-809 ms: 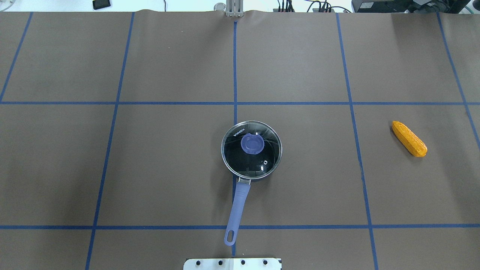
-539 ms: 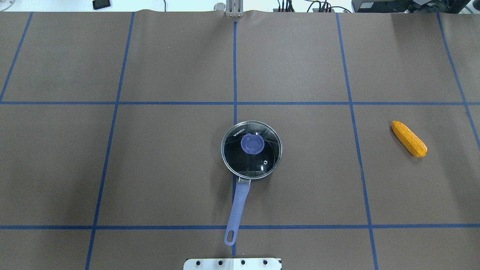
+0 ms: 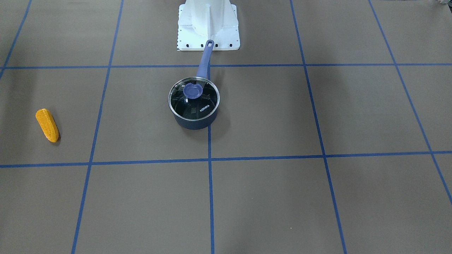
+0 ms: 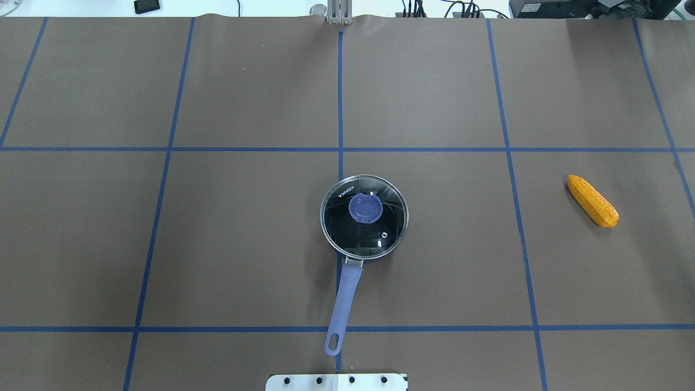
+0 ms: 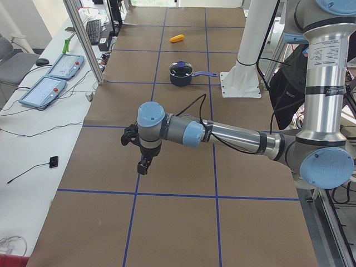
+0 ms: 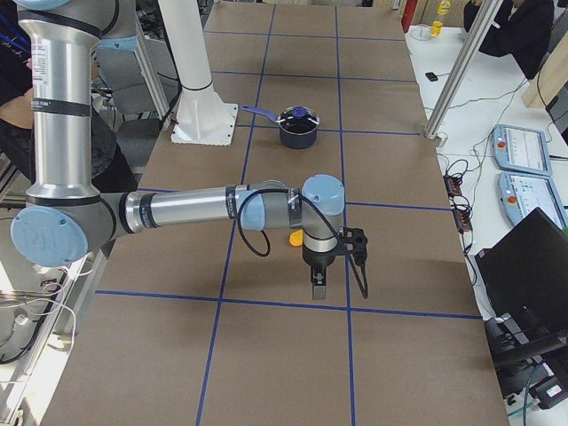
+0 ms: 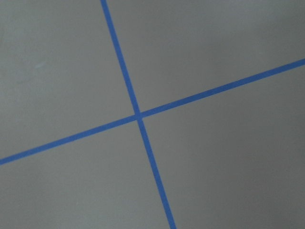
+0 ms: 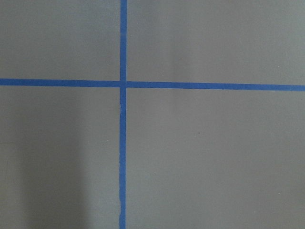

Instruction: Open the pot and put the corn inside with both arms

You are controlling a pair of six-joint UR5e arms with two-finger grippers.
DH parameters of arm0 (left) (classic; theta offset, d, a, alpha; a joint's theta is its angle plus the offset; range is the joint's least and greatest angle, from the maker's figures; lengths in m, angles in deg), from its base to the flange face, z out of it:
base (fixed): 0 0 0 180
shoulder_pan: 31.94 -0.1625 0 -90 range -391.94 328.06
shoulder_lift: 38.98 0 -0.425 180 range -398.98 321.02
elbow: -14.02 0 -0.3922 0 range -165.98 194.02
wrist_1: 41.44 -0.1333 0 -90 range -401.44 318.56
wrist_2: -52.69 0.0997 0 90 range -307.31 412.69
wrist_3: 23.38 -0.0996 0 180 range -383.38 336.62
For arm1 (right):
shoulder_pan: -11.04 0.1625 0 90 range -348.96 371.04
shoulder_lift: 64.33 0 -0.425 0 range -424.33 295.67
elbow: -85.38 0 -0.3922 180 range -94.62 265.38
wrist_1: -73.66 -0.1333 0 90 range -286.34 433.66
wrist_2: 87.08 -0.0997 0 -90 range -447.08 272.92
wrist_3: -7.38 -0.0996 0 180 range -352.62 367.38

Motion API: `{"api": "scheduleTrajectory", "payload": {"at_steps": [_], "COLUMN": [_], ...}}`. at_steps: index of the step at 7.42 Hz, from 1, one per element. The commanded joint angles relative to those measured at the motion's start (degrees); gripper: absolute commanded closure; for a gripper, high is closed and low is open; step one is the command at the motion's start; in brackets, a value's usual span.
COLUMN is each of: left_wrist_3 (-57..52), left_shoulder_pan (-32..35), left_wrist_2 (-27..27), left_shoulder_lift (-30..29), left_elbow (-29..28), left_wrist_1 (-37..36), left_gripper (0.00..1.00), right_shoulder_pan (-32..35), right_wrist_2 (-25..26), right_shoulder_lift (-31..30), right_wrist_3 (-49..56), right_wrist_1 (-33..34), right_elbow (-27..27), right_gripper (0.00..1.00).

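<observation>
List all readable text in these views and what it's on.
"KONKA": white print on the glass lid of the pot, clearest in the front-facing view.
Print on the upright links of the left arm and the right arm: too small to read.
Nothing else is legible.

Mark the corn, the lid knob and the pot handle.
corn (image 4: 593, 200): overhead view, middle of the cob.
lid knob (image 4: 365, 208): overhead view, centre of its top.
pot handle (image 4: 345, 296): overhead view, halfway along it.
</observation>
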Motion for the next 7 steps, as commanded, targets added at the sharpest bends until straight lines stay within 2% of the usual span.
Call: {"api": "scheduleTrajectory", "payload": {"at_steps": [1, 2, 3, 4, 5, 6, 7], "left_wrist_3": [0.4, 0.2, 0.0, -0.2, 5.7, 16.5, 22.5], "left_shoulder_pan": [-4.6, -4.6, -4.6, -4.6, -4.9, -7.2, -11.8], "left_wrist_2": [0.3, -0.6, -4.5, -5.1, -5.0, -5.1, -5.0], "left_shoulder_lift": [-2.2, -2.3, -2.6, -1.7, -1.8, -4.3, -4.9], "left_elbow": [1.6, 1.0, 0.9, -0.8, 0.2, 0.5, 1.7], "left_wrist_1": [10.4, 14.1, 16.1, 17.9, 18.9, 20.4, 20.4], "left_gripper": [0.01, 0.01, 0.01, 0.01, 0.01, 0.01, 0.01], "right_shoulder_pan": [-1.5, -1.5, -1.5, -1.5, -1.5, -2.1, -2.7], "right_wrist_2": [-0.4, -0.3, -0.2, -0.4, -0.4, -0.5, -0.5], "right_shoulder_lift": [4.9, 6.4, 6.6, 6.3, 6.0, 6.0, 6.0], "right_wrist_3": [-0.1, -0.2, 0.5, -0.1, -0.2, -1.2, -3.1], "right_wrist_1": [0.0, -0.3, -0.7, -4.3, -8.6, -10.3, -10.5], "right_elbow": [1.4, 0.8, 1.4, 0.7, -0.5, -0.8, -0.9], "right_gripper": [0.0, 0.0, 0.0, 0.0, 0.0, 0.0, 0.0]}}
